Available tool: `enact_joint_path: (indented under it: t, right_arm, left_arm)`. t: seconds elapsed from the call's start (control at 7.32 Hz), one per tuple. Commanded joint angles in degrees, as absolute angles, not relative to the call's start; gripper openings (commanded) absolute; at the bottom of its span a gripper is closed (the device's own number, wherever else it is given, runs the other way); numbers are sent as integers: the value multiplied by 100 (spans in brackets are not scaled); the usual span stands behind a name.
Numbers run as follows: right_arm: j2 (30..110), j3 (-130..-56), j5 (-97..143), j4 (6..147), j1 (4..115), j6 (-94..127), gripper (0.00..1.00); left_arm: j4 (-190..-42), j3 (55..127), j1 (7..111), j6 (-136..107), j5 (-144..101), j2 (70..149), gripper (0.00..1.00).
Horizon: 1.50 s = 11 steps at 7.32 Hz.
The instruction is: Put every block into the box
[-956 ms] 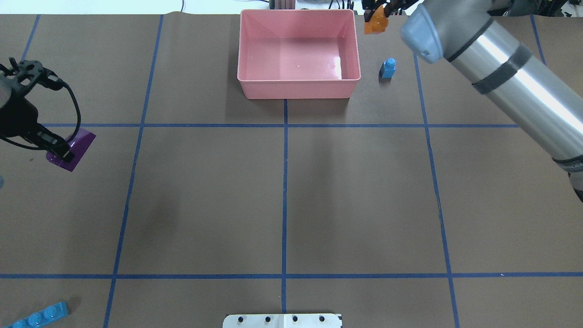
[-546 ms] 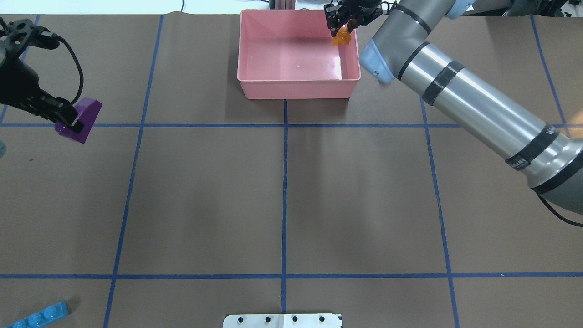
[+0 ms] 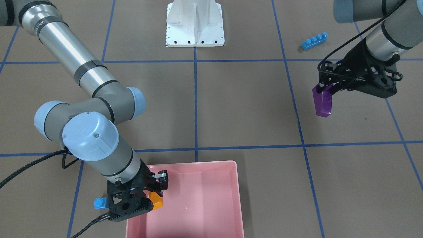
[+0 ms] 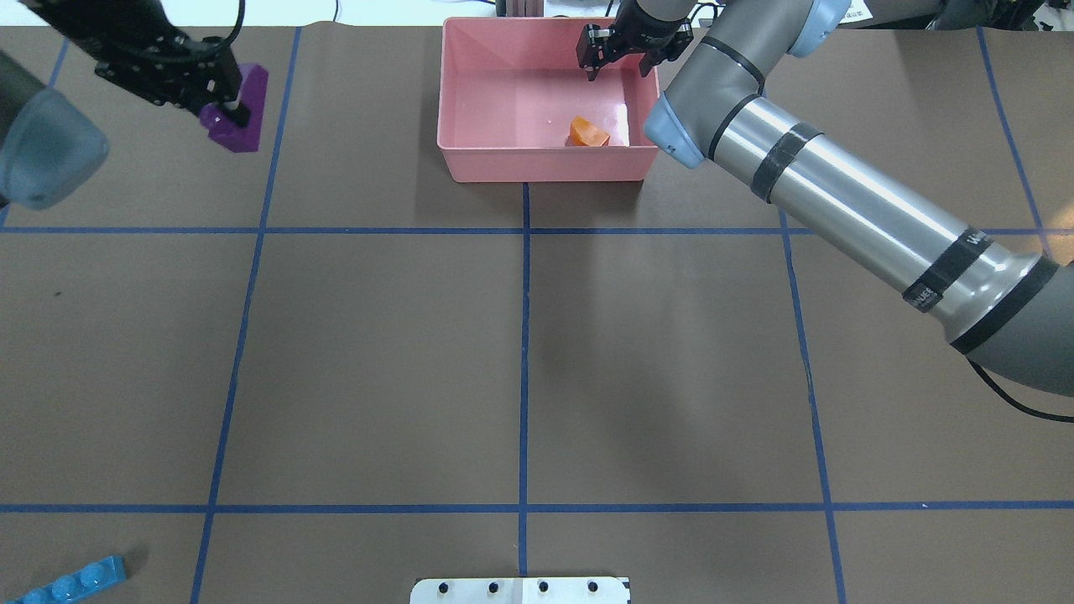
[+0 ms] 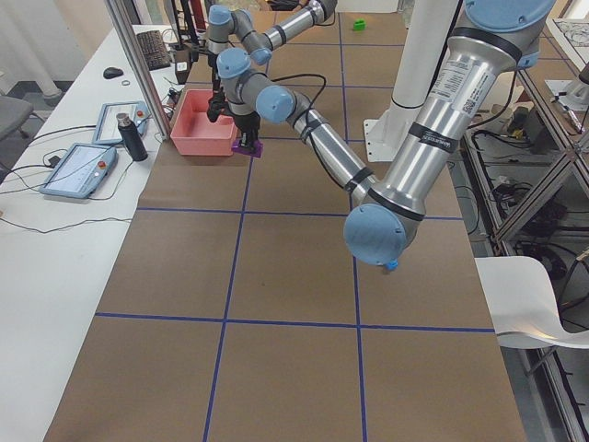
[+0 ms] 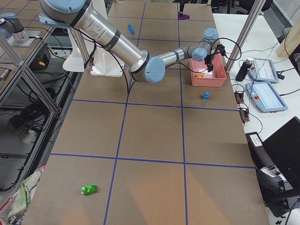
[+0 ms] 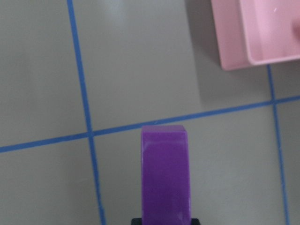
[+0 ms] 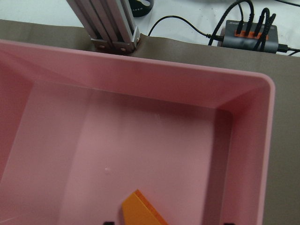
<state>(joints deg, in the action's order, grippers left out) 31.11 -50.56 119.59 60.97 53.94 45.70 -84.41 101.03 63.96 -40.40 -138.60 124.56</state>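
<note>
Now the shallow pink plastic tray (image 4: 470,168) holds the orange sloped plastic brick (image 4: 587,132), below my right gripper (image 4: 618,71), whose fingers stand apart. My left gripper (image 4: 226,105) clamps the purple sloped plastic brick (image 4: 243,127), well apart from the tray.

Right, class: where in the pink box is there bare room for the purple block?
The box is bare along its left wall and middle. Crowded on the right: the orange block lies there, with the right gripper above.

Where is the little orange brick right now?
In the overhead view the orange block lies on the floor of the pink box, toward its right, robot-side corner, close under the open right gripper.
</note>
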Motion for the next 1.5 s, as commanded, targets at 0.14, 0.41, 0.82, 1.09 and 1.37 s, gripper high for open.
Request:
enact_joint_path:
  t: [0.14,0.41,0.82,1.09,1.37]
  right_arm:
    - [3610,-5150,12400,6240,6035,3899,100]
    - [4120,-5133,12490,6223,6275,3061,100]
    - [4324,-5089,12227,6179,6083,3093,100]
    - [4237,-5063,12199,6179,5968,3321,100]
    - [4114,-4940,11982,6161,5705,3673,100]
  left_arm:
    - [-11032,7402,6119,-5901,-13738,14064,0]
    - [-11424,6164,5672,-6422,-12804,15193,0]
    - [-12409,4952,4994,-6872,-11526,15669,0]
    - [-12419,4800,4896,-6873,-11234,15662,0]
    - [-12419,4764,4729,-6873,-10909,15662,0]
